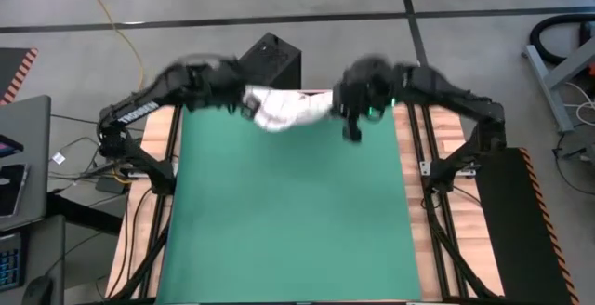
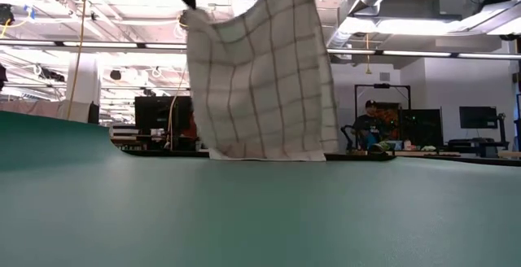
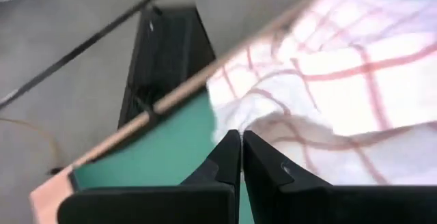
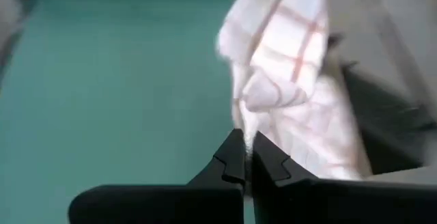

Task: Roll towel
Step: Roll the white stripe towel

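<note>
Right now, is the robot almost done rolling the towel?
Not yet. Picked up: the towel hangs unrolled above the green mat's far edge. In hand: the left gripper and right gripper each pinch a top corner. Left: lay it flat and roll it; no roll shows.

White towel (image 2: 264, 88) with red windowpane grid, plain green mat (image 1: 288, 221), dark arms, black box (image 1: 271, 60)

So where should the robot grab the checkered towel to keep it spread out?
By its two top corners, one claw on each, coming in from the sides. The towel hangs like a curtain over the green mat, bottom edge near the mat. The left claw and right claw are pinched shut on its upper edge, so it probably hangs fairly flat.
</note>
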